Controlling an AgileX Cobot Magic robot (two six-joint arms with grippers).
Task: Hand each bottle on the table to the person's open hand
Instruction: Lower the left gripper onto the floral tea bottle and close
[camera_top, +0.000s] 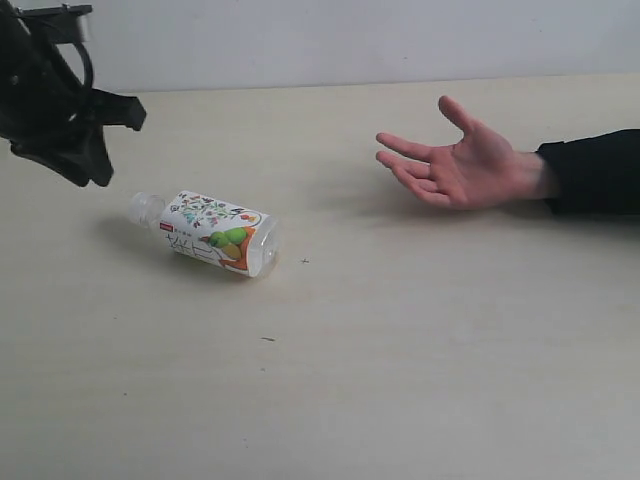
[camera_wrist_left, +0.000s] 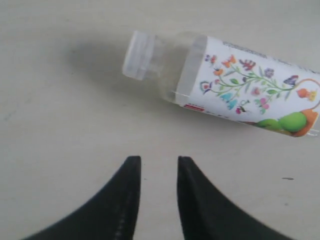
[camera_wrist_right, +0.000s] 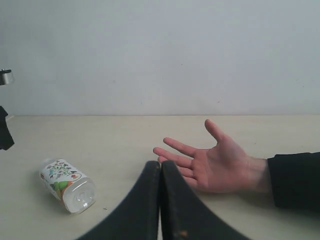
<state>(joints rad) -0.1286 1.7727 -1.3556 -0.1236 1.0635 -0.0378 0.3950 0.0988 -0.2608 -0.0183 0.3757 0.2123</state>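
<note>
One clear bottle (camera_top: 205, 233) with a white fruit-and-flower label lies on its side on the beige table (camera_top: 400, 380), its white cap pointing left. No other bottle is in view. My left gripper (camera_top: 115, 145) hovers above and to the left of the cap, open and empty. In the left wrist view the bottle (camera_wrist_left: 225, 82) lies beyond the gripper (camera_wrist_left: 159, 161), apart from it. The person's open hand (camera_top: 455, 160) rests palm up at the right, black sleeve at the wrist. The right gripper (camera_wrist_right: 160, 164) is shut on nothing, with the hand (camera_wrist_right: 215, 165) and bottle (camera_wrist_right: 67, 184) ahead of it.
A plain white wall runs along the table's far edge. A few tiny dark specks (camera_top: 268, 339) mark the tabletop near the bottle. The right arm does not show in the exterior view.
</note>
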